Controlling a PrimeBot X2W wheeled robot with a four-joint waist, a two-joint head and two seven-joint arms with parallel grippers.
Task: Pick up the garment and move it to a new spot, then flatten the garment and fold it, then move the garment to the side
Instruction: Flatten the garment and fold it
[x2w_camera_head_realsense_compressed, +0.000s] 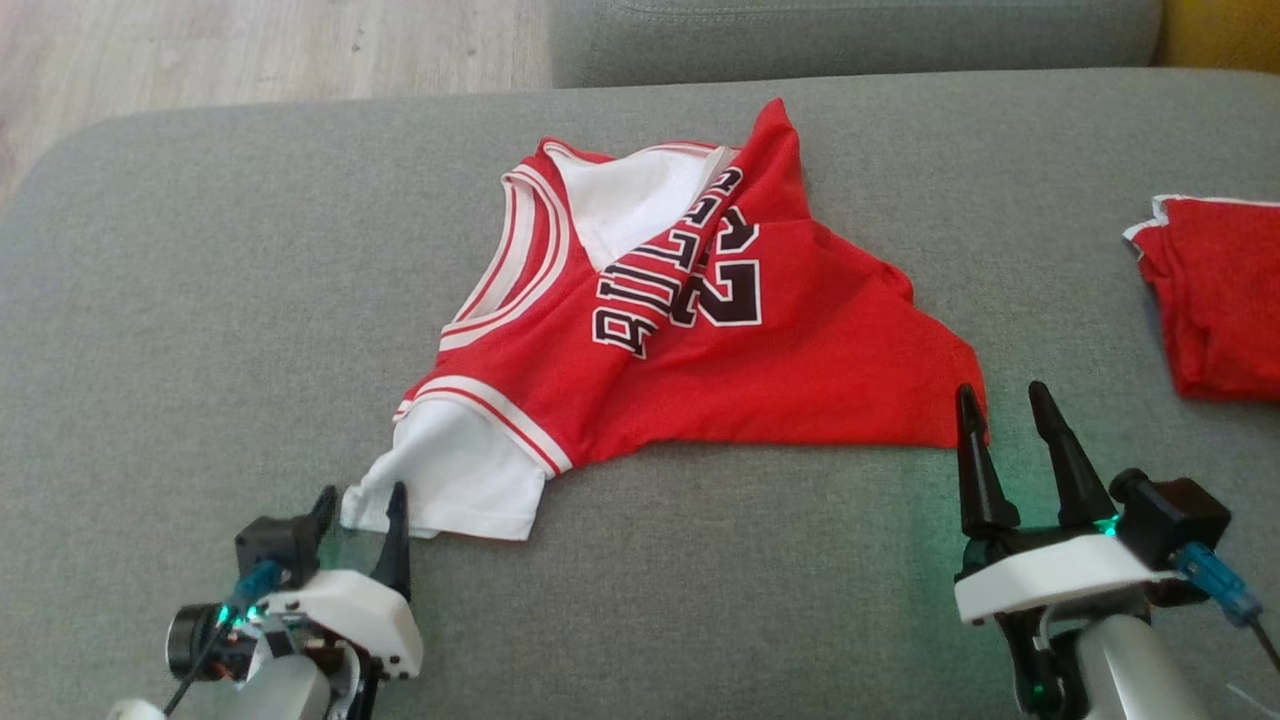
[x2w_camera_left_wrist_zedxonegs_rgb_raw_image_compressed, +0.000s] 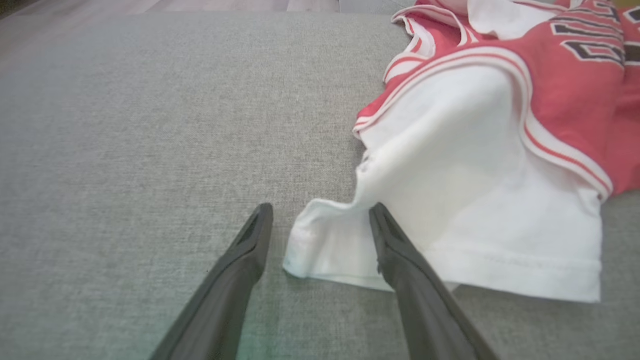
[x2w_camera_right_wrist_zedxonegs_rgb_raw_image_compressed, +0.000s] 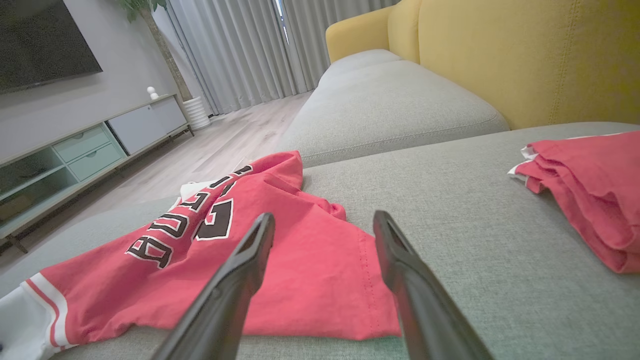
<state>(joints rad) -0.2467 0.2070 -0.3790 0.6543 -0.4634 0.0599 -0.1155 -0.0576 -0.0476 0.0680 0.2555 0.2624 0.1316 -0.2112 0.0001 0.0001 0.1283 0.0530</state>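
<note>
- A living room: a grey sofa seat (x2w_camera_head_realsense_compressed: 200, 300) is the work surface, with a yellow backrest (x2w_camera_right_wrist_zedxonegs_rgb_raw_image_compressed: 525, 55) behind it and pale wood floor (x2w_camera_head_realsense_compressed: 250, 50) beyond.
- The red basketball jersey (x2w_camera_head_realsense_compressed: 780, 340) lies near the middle of the seat, crumpled and partly folded over itself, its black lettering creased.
- The jersey's white sleeve (x2w_camera_head_realsense_compressed: 460, 480) sticks out at its near left corner; the red hem corner (x2w_camera_head_realsense_compressed: 960, 400) is at its near right.
- The jersey looks light, thin and limp. It will probably sag and drag on the seat fabric, so two-corner holds suit it best: the sleeve edge and the hem corner.
- The left gripper (x2w_camera_head_realsense_compressed: 362, 492) is at the sleeve. Its fingers are spread wide, the sleeve's corner lies between them, and nothing is pinched.
- The right gripper (x2w_camera_head_realsense_compressed: 1001, 390) is at the hem corner, fingers equally wide apart, one finger crossing the hem edge and the other just beside it. It holds nothing.
- Well to the right of the jersey lies a second red garment (x2w_camera_head_realsense_compressed: 1210, 300), folded.
</note>
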